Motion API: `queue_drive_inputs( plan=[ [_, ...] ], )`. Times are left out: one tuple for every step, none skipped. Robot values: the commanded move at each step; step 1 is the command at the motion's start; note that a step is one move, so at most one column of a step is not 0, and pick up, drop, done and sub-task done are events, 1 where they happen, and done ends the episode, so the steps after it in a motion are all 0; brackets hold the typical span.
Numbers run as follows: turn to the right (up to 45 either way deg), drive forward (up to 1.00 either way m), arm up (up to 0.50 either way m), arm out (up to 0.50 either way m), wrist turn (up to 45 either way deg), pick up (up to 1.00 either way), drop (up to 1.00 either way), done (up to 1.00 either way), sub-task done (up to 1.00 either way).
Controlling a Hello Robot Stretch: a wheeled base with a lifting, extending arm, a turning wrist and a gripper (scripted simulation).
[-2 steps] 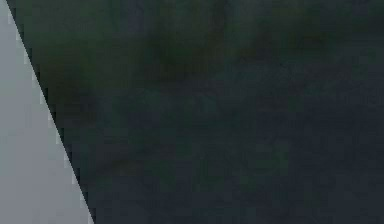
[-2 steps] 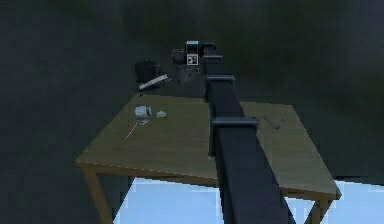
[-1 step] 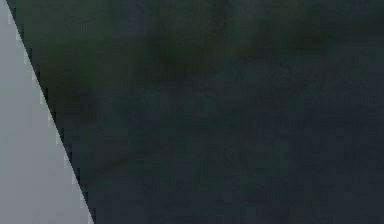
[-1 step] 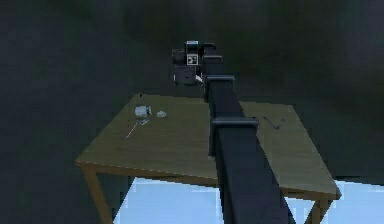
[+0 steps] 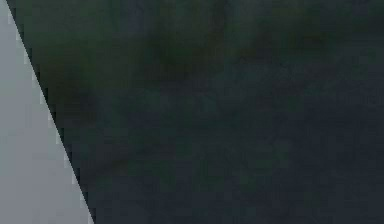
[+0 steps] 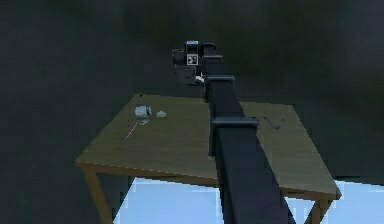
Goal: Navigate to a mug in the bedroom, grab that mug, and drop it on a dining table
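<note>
arm (image 6: 240, 150): dark square bar, stepped segments | arm's far end: white squares (image 6: 191, 60), black marks | gripper (image 6: 178, 57): dark body

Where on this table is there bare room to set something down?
In the arm side view, the table is bare at lower left, between the small white things and its near edge, and in the strip between the arm and the small thin thing at right. Crowded: upper-left corner, white things plus a thin reddish stick.
</note>
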Motion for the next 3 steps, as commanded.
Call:
queue_drive_inputs(
  plan=[
    [0.0, 0.00, -0.04, 0.00, 0.0, 0.00, 0.00, 0.00, 0.00],
    [0.0, 0.00, -0.32, 0.00, 0.0, 0.00, 0.00, 0.00, 0.00],
    [0.0, 0.00, 0.00, 0.00, 0.0, 0.00, 1.00, 0.00, 0.00]
  ],
)
